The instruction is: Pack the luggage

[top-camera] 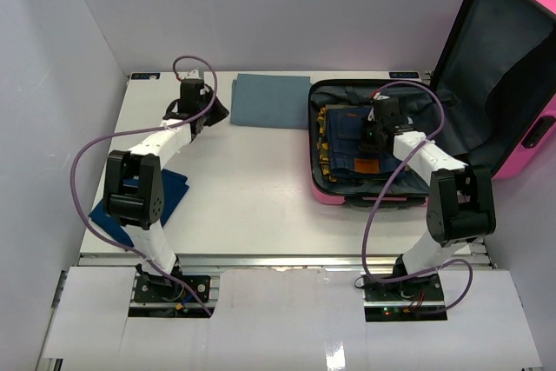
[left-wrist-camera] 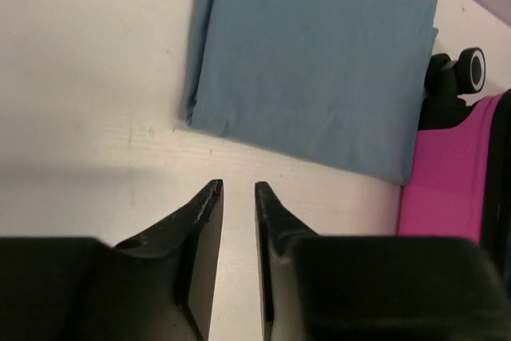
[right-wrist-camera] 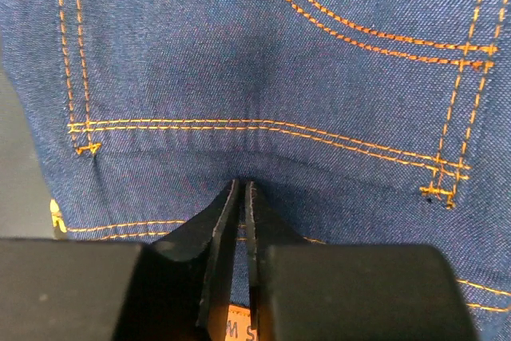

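Luggage (top-camera: 495, 67) lay open at the right of the table (top-camera: 252, 180), the right gripper (right-wrist-camera: 242, 185) shut at the jeans (top-camera: 352, 141) inside, while the left gripper (left-wrist-camera: 238, 189), slightly parted and empty, likely needed to take the blue cloth (left-wrist-camera: 311, 61) next.

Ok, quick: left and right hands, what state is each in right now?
Left hand: slightly open, nothing between the fingers.
Right hand: shut, tips pressed into the jeans; whether it pinches fabric cannot be told.

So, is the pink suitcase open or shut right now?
Open. On the suitcase the lid stands tipped back, dark lining exposed, and folded jeans lie in its base.
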{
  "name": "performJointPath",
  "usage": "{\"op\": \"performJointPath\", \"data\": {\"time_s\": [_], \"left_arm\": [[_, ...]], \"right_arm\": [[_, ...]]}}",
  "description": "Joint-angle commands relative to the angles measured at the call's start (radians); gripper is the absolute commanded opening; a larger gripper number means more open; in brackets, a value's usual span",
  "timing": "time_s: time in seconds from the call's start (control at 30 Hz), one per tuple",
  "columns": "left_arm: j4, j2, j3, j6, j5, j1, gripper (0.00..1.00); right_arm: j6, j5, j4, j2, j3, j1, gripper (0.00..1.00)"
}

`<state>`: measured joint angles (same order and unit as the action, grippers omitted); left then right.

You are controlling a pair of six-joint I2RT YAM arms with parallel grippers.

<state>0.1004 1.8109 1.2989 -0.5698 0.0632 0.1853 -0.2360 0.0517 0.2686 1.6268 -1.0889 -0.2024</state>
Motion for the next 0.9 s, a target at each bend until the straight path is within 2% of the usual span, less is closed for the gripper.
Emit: {"op": "performJointPath", "data": {"time_s": [0.0, 0.07, 0.2, 0.27, 0.47, 0.7, 0.8, 0.87], "left_arm": [[-0.043, 0.088, 0.085, 0.102, 0.052, 0.006, 0.55], [-0.079, 0.117, 0.081, 0.113, 0.048, -0.009, 0.66], [-0.199, 0.180, 0.073, 0.135, 0.199, -0.049, 0.75], [-0.219, 0.208, 0.089, 0.142, 0.245, -0.055, 0.75], [-0.209, 0.325, 0.158, 0.138, 0.223, -0.058, 0.76], [-0.305, 0.407, 0.167, 0.109, 0.281, -0.057, 0.75], [-0.308, 0.426, 0.170, 0.100, 0.268, -0.057, 0.71], [-0.283, 0.445, 0.190, 0.096, 0.274, -0.058, 0.65]], "right_arm": [[0.002, 0.017, -0.005, -0.059, -0.005, 0.004, 0.18], [0.013, 0.018, -0.020, -0.103, 0.004, 0.003, 0.18], [0.036, 0.075, -0.027, -0.166, 0.013, 0.004, 0.20], [0.040, 0.077, -0.024, -0.192, 0.010, 0.004, 0.20], [0.043, 0.068, -0.045, -0.273, 0.042, 0.004, 0.19], [0.046, 0.070, -0.056, -0.299, 0.053, 0.004, 0.20], [0.046, 0.072, -0.058, -0.290, 0.052, 0.004, 0.20], [0.046, 0.064, -0.056, -0.273, 0.043, 0.004, 0.21]]}}
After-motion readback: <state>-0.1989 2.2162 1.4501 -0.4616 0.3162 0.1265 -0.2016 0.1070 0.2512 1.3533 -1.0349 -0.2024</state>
